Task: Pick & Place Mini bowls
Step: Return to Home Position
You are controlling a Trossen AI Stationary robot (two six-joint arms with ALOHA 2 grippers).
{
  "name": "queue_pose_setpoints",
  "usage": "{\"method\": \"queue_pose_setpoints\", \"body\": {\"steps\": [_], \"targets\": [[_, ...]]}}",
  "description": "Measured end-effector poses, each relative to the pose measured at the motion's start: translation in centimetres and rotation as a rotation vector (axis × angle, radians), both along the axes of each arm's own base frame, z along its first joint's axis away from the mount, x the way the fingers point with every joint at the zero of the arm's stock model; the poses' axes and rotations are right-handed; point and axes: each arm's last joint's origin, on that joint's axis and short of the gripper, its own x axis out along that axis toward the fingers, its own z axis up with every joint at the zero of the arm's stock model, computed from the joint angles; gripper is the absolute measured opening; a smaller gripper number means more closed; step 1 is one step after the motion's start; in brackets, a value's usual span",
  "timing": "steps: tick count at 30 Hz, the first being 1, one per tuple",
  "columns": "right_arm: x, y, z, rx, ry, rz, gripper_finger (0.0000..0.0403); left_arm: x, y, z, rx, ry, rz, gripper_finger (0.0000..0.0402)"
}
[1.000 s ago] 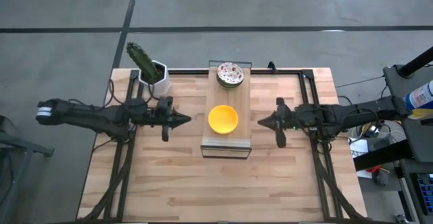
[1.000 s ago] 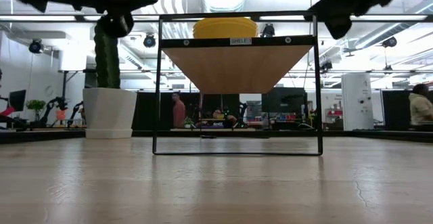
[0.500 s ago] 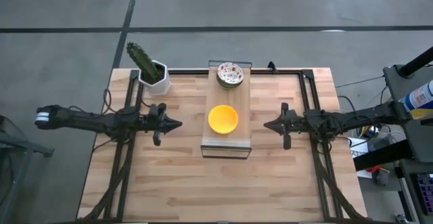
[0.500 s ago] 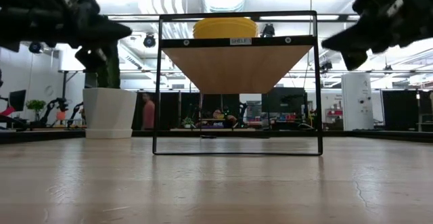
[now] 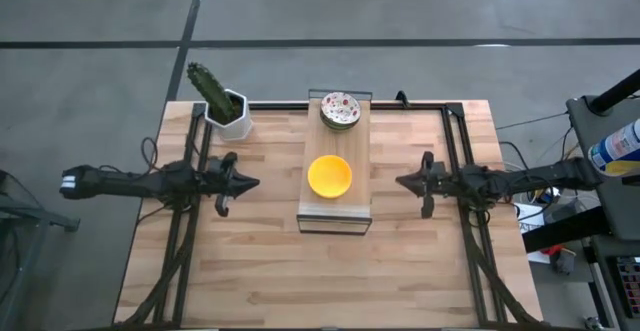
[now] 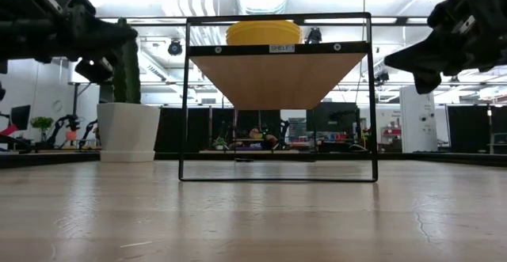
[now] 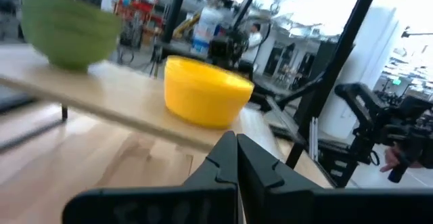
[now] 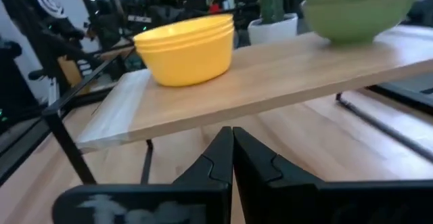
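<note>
A stack of yellow mini bowls (image 5: pixel 329 175) sits on the near half of a raised wooden shelf (image 5: pixel 336 143). A stack of floral mini bowls (image 5: pixel 340 109), green on the outside in the wrist views (image 8: pixel 358 4), sits on its far half. My left gripper (image 5: pixel 255 182) hovers shut, left of the shelf, pointing at the yellow stack (image 7: pixel 203 92). My right gripper (image 5: pixel 400 181) hovers shut on the shelf's right, facing the same stack (image 8: pixel 186 48). In the low view, only the yellow bowls (image 6: pixel 263 32) show above the shelf board.
A white planter with a green cactus (image 5: pixel 225 106) stands at the table's far left, behind my left arm. The shelf rests on a thin black wire frame (image 6: pixel 184 104). Bare tabletop (image 5: pixel 330 271) lies near the front edge. Equipment stands beyond the right edge.
Both arms have drawn back from the shelf. My left gripper has moved toward the table's left edge and my right gripper toward its right edge, and both have sunk lower in the low view. The bowls have stayed put.
</note>
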Motion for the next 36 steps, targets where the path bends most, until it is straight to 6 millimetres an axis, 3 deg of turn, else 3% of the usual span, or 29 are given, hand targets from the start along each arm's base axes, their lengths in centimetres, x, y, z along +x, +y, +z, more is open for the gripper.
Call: {"method": "queue_pose_setpoints", "body": {"steps": [8, 36], "targets": [[-0.54, -0.23, -0.18, -0.26, 0.07, -0.048, 0.0009, -0.56, 0.0, 0.17, 0.078, -0.022, 0.01, 0.0], [-0.74, -0.24, 0.15, -0.201, 0.023, -0.054, 0.0009, -0.81, 0.01, 0.46, 0.1, -0.055, 0.016, 0.0]]}}
